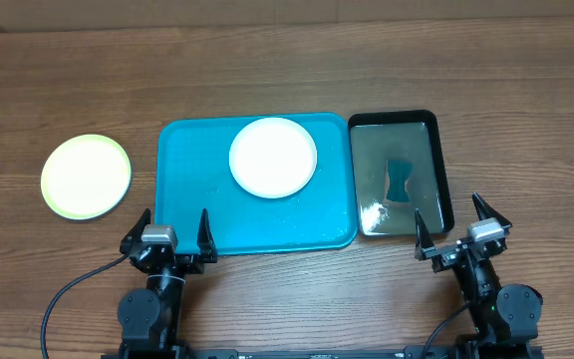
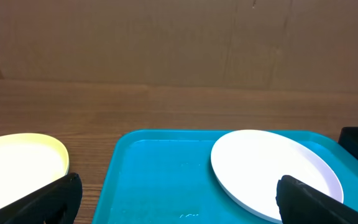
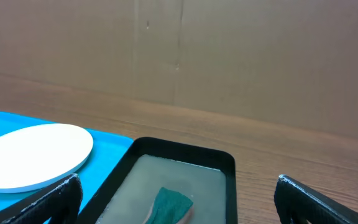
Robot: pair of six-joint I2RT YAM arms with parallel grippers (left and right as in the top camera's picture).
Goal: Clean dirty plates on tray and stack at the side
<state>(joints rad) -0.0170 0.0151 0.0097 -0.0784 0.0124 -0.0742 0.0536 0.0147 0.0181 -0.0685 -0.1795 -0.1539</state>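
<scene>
A white plate (image 1: pixel 273 157) lies on the teal-blue tray (image 1: pixel 197 189), towards its far side. A yellow-green plate (image 1: pixel 86 176) rests on the table to the left of the tray. My left gripper (image 1: pixel 174 229) hovers at the tray's near left edge, open and holding nothing. In the left wrist view the white plate (image 2: pixel 272 171) is ahead to the right and the yellow-green plate (image 2: pixel 17 165) to the left. My right gripper (image 1: pixel 449 214) stands open at the near right corner of the black tray, holding nothing.
A smaller black tray (image 1: pixel 436 150) with shallow water sits directly right of the teal-blue tray. A teal sponge (image 1: pixel 400 180) lies in it, also seen in the right wrist view as the sponge (image 3: pixel 169 205). Bare wooden table surrounds everything.
</scene>
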